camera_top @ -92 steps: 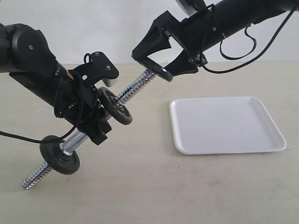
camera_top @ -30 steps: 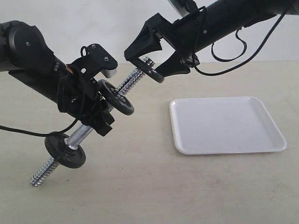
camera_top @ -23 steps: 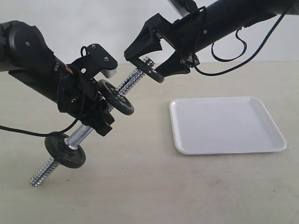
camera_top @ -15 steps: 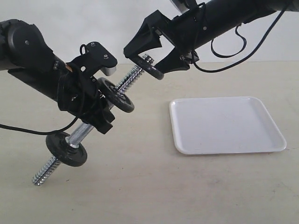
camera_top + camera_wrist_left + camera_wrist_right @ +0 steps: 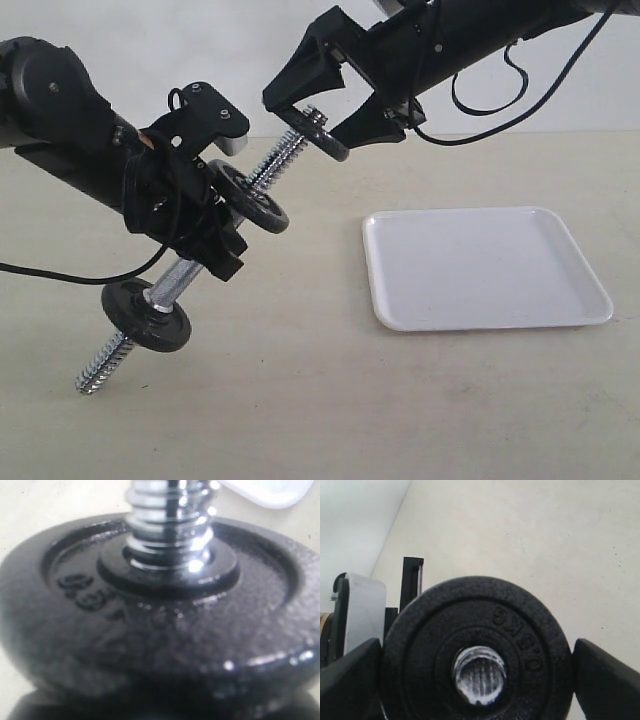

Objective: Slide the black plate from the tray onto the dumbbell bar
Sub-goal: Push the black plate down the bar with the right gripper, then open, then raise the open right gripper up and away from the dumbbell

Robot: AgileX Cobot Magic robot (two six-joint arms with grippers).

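Note:
My right gripper (image 5: 315, 128) is shut on the black plate (image 5: 322, 137), its fingers (image 5: 350, 675) pressing the rim on both sides. The plate (image 5: 470, 610) sits on the upper threaded end of the dumbbell bar (image 5: 280, 160), and the bar's tip (image 5: 480, 675) shows through the centre hole. My left gripper (image 5: 200, 245) is shut on the bar's smooth middle and holds it slanted in the air. Two more black discs (image 5: 248, 198) (image 5: 147, 315) are on the bar. In the left wrist view one disc (image 5: 150, 630) hides the jaws. The white tray (image 5: 480, 265) is empty.
The tray lies on the beige table (image 5: 300, 400) to the right of the left arm. The bar's lower threaded end (image 5: 95, 370) hangs just above the tabletop at the left. A black cable (image 5: 60, 275) trails from the left arm.
The right gripper has risen a little and shifted left with the plate. The left arm has tipped the bar slightly steeper, keeping its upper end in the plate.

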